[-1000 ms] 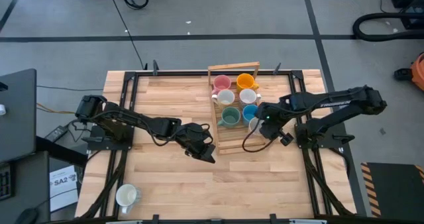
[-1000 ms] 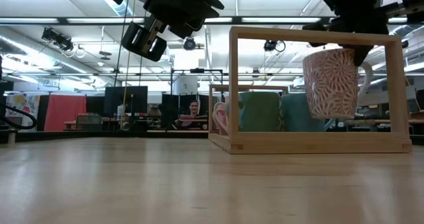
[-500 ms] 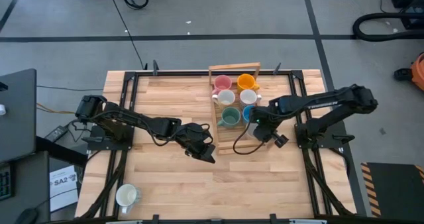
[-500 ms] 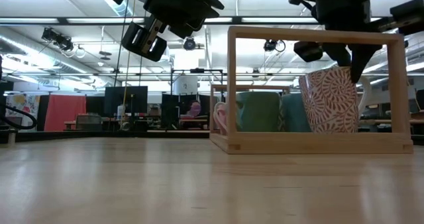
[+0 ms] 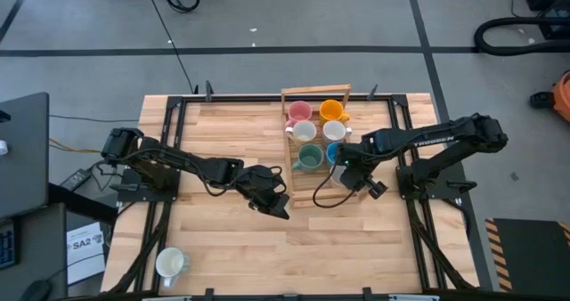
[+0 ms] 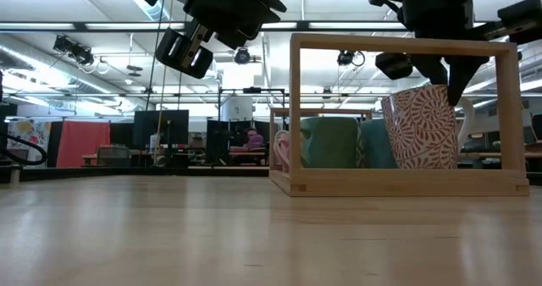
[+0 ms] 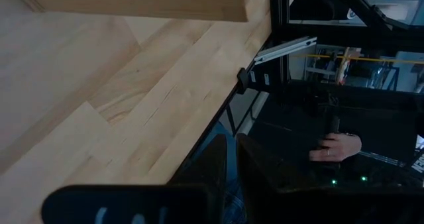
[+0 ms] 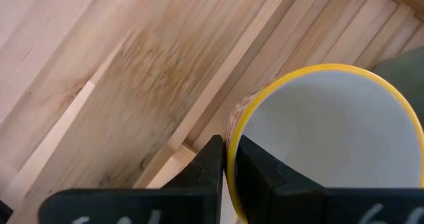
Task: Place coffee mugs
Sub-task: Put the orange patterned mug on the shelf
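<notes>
At the near left corner of the table (image 5: 223,239) one white mug (image 5: 169,264) stands alone, well apart from everything else. Further right, the left pincer (image 5: 278,205) hangs above the boards just left of the wooden rack (image 5: 313,93); its own camera shows the two fingers closed together with nothing between them, and beyond the table edge a person's hand (image 7: 338,146) in the dim room.

In the rack I count six mugs standing in two columns: a pink mug (image 5: 298,111) and an orange mug (image 5: 330,109) at the far end, two white mugs (image 5: 302,131) in the middle row, then a green mug (image 5: 309,158) on the left with a blue mug (image 5: 335,149) beside it, the blue one partly under the right arm, which makes six in all here.

The right pincer (image 5: 343,170) is at the rack's near right slot, clamped on the rim of a patterned mug (image 6: 419,127) with a yellow-edged lip; one finger (image 8: 211,159) lies outside the wall, the other inside. From table height that mug sits low within the frame, leaning slightly; I cannot tell if its base touches the slats
</notes>
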`<action>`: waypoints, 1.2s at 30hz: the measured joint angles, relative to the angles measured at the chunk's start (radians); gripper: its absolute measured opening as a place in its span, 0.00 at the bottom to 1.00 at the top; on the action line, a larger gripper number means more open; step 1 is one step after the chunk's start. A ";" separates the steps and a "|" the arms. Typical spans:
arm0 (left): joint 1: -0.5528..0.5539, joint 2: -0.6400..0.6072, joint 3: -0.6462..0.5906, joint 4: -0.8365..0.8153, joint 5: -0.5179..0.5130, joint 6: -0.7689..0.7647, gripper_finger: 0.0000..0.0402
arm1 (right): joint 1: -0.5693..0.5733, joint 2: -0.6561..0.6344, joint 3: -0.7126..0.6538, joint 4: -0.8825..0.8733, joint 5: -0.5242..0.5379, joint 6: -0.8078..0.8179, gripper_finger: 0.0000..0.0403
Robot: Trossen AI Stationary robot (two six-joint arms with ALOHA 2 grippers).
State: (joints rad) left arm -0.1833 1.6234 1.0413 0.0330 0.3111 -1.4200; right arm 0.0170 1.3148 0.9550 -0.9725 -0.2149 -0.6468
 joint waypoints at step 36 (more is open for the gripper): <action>0.000 0.000 0.000 0.000 0.000 -0.002 0.10 | 0.000 0.000 -0.002 0.016 0.013 0.070 0.28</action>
State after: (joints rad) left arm -0.1833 1.6234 1.0412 0.0330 0.3111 -1.4224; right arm 0.0170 1.3148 0.9531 -0.9563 -0.2024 -0.5766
